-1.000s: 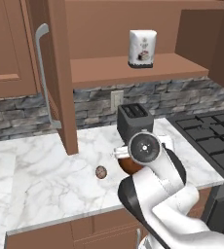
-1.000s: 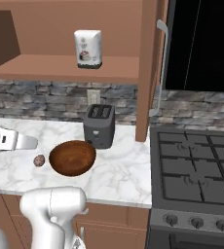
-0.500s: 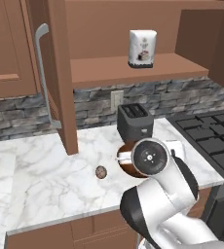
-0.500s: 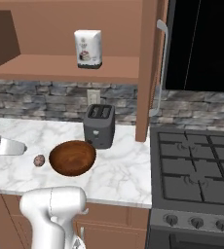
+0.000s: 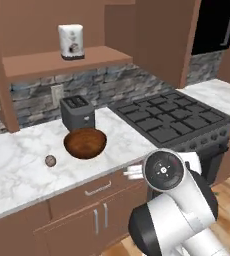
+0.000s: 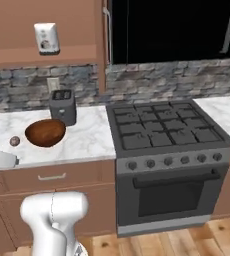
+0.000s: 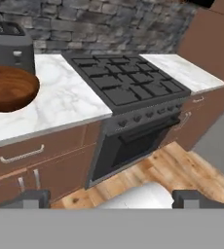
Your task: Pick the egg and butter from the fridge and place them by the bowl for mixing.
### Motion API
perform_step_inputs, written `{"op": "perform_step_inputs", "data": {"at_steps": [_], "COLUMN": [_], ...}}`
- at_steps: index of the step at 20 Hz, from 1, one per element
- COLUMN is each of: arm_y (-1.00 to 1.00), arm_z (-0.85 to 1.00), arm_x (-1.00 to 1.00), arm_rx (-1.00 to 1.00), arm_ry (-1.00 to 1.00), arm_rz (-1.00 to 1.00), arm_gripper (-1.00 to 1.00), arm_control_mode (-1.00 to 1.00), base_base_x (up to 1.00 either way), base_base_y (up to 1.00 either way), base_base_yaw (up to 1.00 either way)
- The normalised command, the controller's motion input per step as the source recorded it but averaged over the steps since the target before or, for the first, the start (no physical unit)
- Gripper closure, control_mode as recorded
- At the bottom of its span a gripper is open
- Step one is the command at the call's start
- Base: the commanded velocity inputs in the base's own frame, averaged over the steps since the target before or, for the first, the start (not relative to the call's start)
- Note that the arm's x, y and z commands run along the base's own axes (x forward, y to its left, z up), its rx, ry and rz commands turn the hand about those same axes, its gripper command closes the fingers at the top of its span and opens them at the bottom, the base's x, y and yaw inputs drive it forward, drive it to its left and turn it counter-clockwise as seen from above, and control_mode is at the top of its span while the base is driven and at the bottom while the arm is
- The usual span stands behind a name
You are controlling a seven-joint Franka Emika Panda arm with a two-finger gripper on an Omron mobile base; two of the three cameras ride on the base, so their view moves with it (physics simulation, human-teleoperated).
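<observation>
The egg (image 5: 50,160) is a small mottled brown ball lying on the marble counter just left of the bowl (image 5: 85,142); the right base view shows the same egg (image 6: 15,141) and bowl (image 6: 45,132). The dark-brown wooden bowl (image 7: 7,87) sits at the left of the hand view. My gripper (image 7: 113,197) is open with nothing between its widely spaced fingertips, and it hangs in front of the counter, below its edge, pointing towards the stove. The butter and the fridge are out of view.
A black toaster (image 5: 77,113) stands behind the bowl against the stone backsplash. A black gas stove (image 6: 167,130) with an oven below is to the right of the counter. A white canister (image 5: 70,41) sits on the wooden shelf. Below is a wooden floor (image 7: 182,170).
The whole picture has shifted, so the base and its cameras have moved; more of the stove is now in view. My hand has drawn back from over the bowl to in front of the counter, still open.
</observation>
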Motion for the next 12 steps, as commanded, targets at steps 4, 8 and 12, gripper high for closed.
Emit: {"op": "perform_step_inputs", "data": {"at_steps": [4, 8, 12], "arm_y": [0.00, 0.00, 0.00], "arm_z": [0.00, 0.00, 0.00], "arm_x": [0.00, 0.00, 0.00], "arm_rx": [0.00, 0.00, 0.00], "arm_ry": [0.00, 0.00, 0.00], "arm_rz": [0.00, 0.00, 0.00], "arm_gripper": [-1.00, -1.00, -1.00], "arm_control_mode": [1.00, 1.00, 1.00], "base_base_x": [-0.19, -0.01, 0.00], "base_base_y": [-0.21, -0.01, 0.00], "base_base_yaw": [-0.91, -1.00, -1.00]}}
